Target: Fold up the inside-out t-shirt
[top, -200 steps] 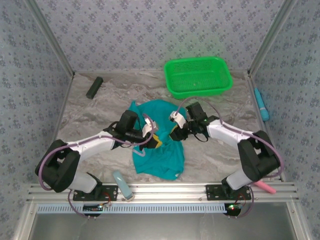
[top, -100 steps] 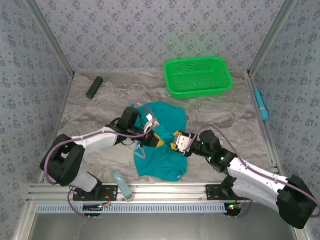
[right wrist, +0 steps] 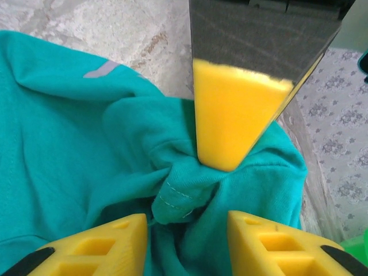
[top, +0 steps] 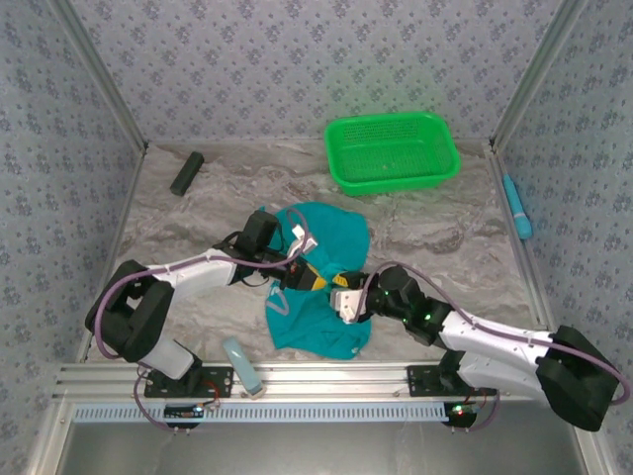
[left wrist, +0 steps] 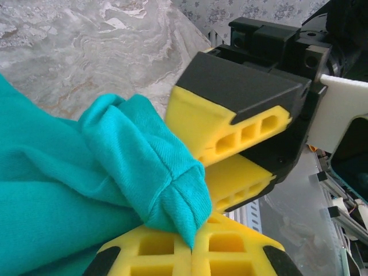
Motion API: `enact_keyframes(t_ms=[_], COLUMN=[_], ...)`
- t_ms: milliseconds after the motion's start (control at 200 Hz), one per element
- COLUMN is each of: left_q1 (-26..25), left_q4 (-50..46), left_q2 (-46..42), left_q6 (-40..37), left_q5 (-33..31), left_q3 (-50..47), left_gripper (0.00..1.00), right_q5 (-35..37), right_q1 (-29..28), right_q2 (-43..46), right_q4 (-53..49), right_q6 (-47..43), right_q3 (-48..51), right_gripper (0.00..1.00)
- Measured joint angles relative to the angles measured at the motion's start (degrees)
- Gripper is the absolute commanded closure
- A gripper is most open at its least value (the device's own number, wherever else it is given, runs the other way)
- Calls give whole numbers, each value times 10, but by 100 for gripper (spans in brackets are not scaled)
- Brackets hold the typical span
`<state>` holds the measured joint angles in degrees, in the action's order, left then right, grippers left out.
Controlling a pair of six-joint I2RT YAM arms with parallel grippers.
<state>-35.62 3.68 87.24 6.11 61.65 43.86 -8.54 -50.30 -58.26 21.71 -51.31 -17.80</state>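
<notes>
The marbled worktop [top: 445, 237] is taken up at its middle by the inside-out t-shirt [top: 326, 233], which lies crumpled in a teal heap between the two arms, well apart from the green basket [top: 394, 184] at the back edge. No flat layer or clean fold line can be made out in the cloth, so folding proper is judged not to have begun; the step in hand is taken to be a regrasp, with the garment being gathered for spreading.

The left tool [top: 307, 278] is seen pressed together on a bunched, stitched edge of the shirt, and in its own wrist view the cloth is pinched right at the yellow fingertips [left wrist: 144, 247]. The right tool [top: 344, 297] is set just beside it with its fingers spread, and the same puckered fold sits between them in the right wrist view, not yet gripped.

For the next move, the right tool would have to be closed on the hem close to the left pinch without the left fingers being caught. The two holds could then be drawn apart so that the shirt is opened out flat
</notes>
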Motion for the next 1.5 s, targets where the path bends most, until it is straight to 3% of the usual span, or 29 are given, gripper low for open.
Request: enact_keyframes(t_ms=[105, 230, 390, 535, 750, 920, 1054, 1209, 1279, 1394, 1499], left_q1=[0, 0, 5, 27, 35, 35, 37, 43, 31, -19, -54], left_q4=[4, 6, 9, 6, -7, -7, -24, -51, -33, -13, -9], left_q2=[2, 3, 3, 3, 30, 47, -37, -241, -309, -325, -256], left_q6=[7, 13, 18, 21, 6, 9, 1, -7, 0, 7, 7], left_q5=[2, 3, -7, -89, -212, -263, -307, -340, -346, -352, -356], left_q3=[0, 0, 0, 0, 0, -1, -37, -97, -122, -134, -113], left_gripper=[99, 96, 80, 81, 79, 73, 64, 43, 42, 42, 42], right_q5=[15, 22, 14, -20, -97, -134, -174, -230, -254, -281, -304], right_q1=[0, 1, 3, 18, 36, 64, 121, 147, 148, 154, 163], right_q2=[-27, -42, -40, -4, -9, -98, -165, -195, -195, -196, -196], right_q4=[26, 51, 58, -21, -189, -280, -337, -388, -406, -434, -449], right_q6=[-3, 3, 8, 29, 101, 176, 251, 312, 333, 362, 384], right_q3=[2, 3, 3, -20, -182, -303, -355, -364, -364, -371, -376], right_gripper=[86, 100, 100, 100, 100, 100, 99, 100, 100, 100, 100])
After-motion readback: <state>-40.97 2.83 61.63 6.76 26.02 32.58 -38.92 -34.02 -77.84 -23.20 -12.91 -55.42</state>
